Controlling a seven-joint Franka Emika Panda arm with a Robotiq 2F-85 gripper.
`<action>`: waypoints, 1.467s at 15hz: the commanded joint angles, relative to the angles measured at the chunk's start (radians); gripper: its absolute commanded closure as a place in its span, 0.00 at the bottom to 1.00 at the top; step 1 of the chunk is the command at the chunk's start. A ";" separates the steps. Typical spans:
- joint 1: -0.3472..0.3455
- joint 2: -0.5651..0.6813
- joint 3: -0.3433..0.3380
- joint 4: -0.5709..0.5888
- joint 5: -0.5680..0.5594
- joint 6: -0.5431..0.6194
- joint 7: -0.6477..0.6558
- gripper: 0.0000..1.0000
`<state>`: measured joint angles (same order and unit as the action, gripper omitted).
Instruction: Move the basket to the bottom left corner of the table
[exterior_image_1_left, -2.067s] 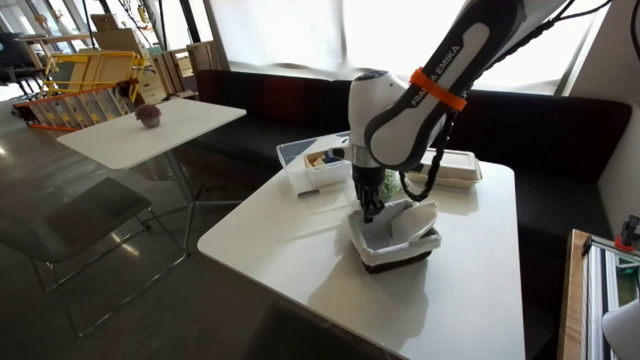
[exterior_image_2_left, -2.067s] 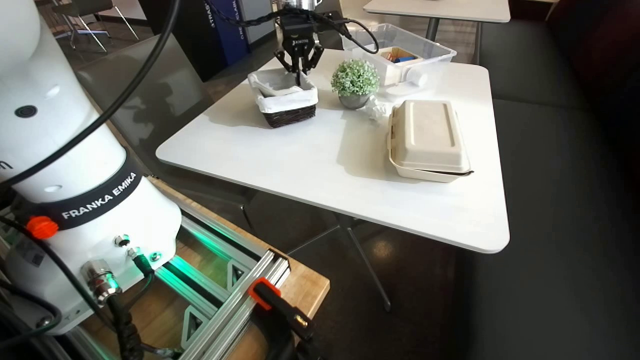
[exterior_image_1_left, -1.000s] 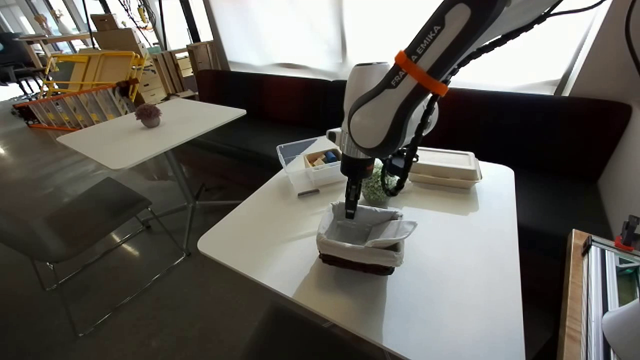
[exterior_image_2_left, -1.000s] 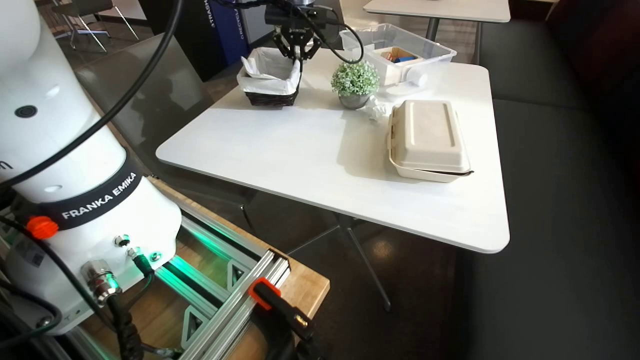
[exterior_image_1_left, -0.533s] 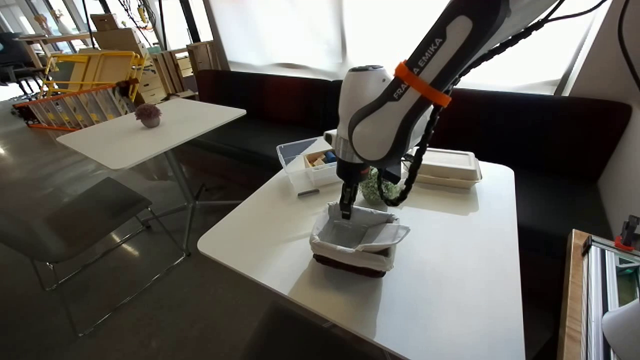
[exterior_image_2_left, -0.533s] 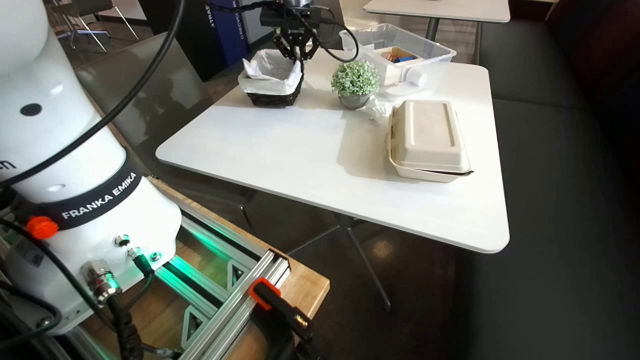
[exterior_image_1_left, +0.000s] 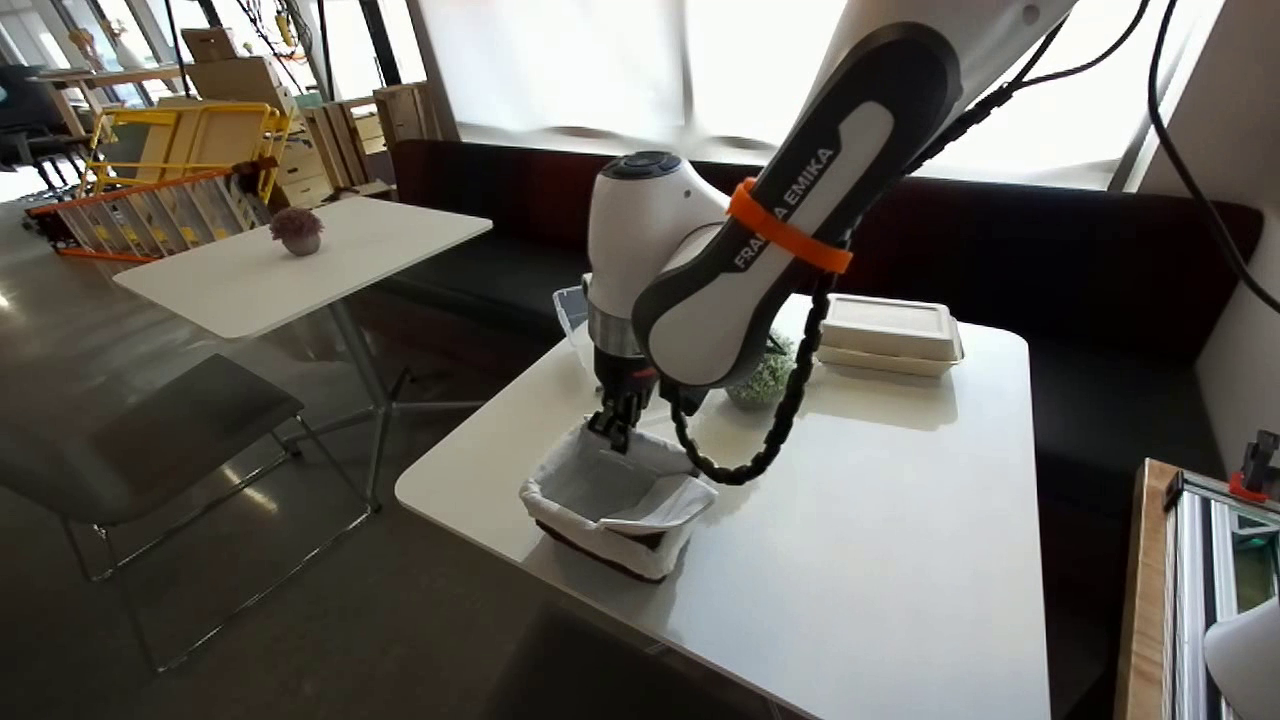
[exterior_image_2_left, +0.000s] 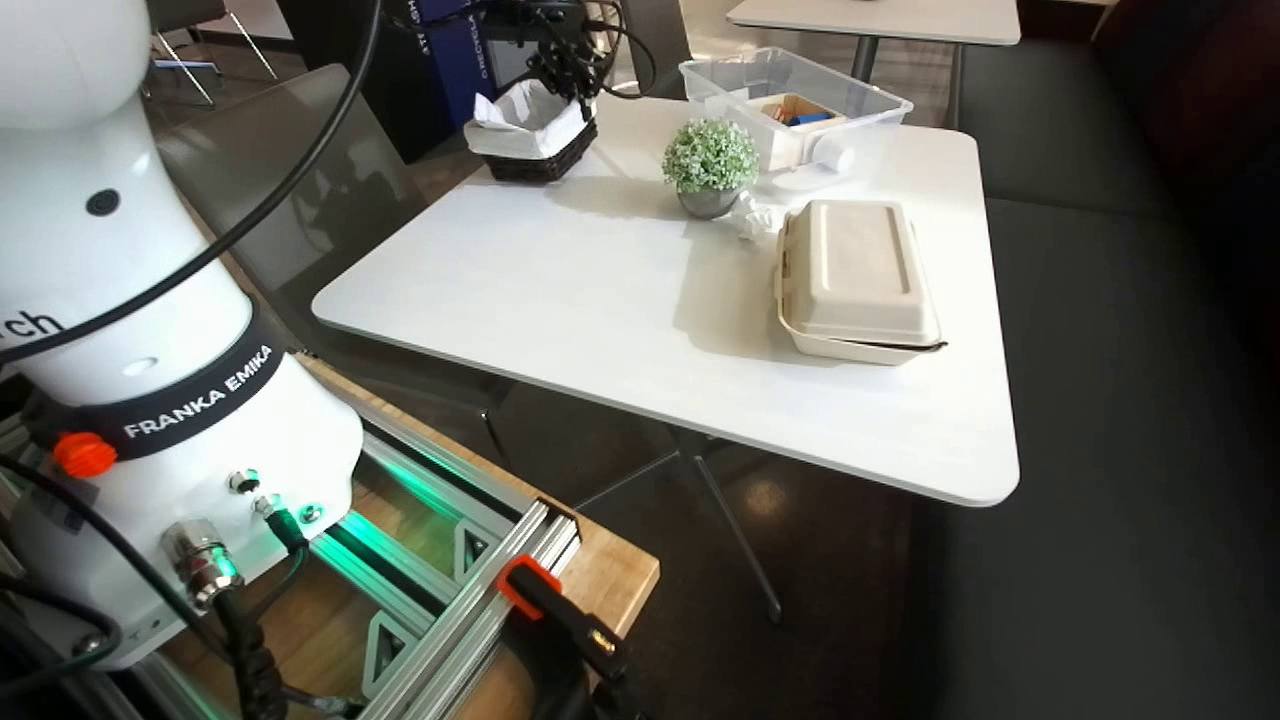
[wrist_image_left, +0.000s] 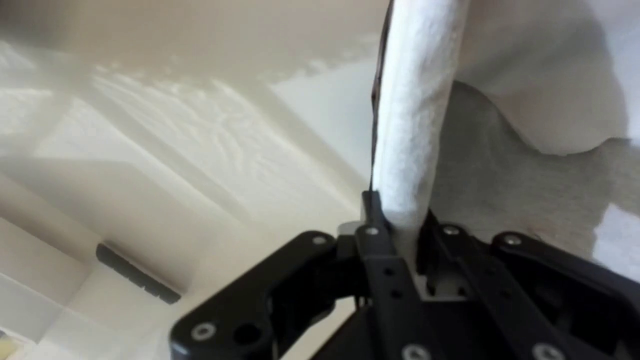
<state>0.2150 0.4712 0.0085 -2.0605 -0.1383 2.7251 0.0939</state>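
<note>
The robot arm (exterior_image_1_left: 780, 225) leans out over the big white table (exterior_image_1_left: 880, 540), its gripper (wrist_image_left: 401, 220) pointing down at the rim of the basket (exterior_image_1_left: 612, 505). The fingers (wrist_image_left: 374, 245) are drawn close together, pinched on that rim: in the wrist view one stands outside the basket's wall and the other inside, with the pale liner (wrist_image_left: 412, 125) squeezed between. The basket is mouth up; I can't tell whether its base touches the tabletop. Its dark sides show beneath the liner, and a loose flap leans over at one side. It is close to the table's edge, on the side where a grey chair (exterior_image_2_left: 350, 150) stands, and well apart from the potted plant (exterior_image_2_left: 709, 158).

That plant stands upright, and just by its pot is a crumpled white scrap (exterior_image_2_left: 752, 218). Near them rests a beige food box (exterior_image_2_left: 862, 272), its lid down. In an exterior view there is also a clear plastic bin (exterior_image_2_left: 880, 126) beside the plant, with something blue (exterior_image_2_left: 808, 118) among its contents. The wrist view catches a short dark bar (wrist_image_left: 137, 273) lying on the table, and in an exterior view a second white table (exterior_image_1_left: 400, 235), farther off, carries a little reddish plant (exterior_image_1_left: 297, 228) in a round pot.
</note>
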 joint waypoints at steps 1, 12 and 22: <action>0.044 0.115 -0.023 0.184 -0.001 -0.050 0.105 0.96; 0.012 0.357 -0.002 0.522 0.007 -0.024 0.017 0.96; 0.012 0.448 -0.019 0.674 -0.007 -0.034 -0.042 0.53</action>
<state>0.2305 0.8705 -0.0098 -1.4535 -0.1378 2.7115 0.0713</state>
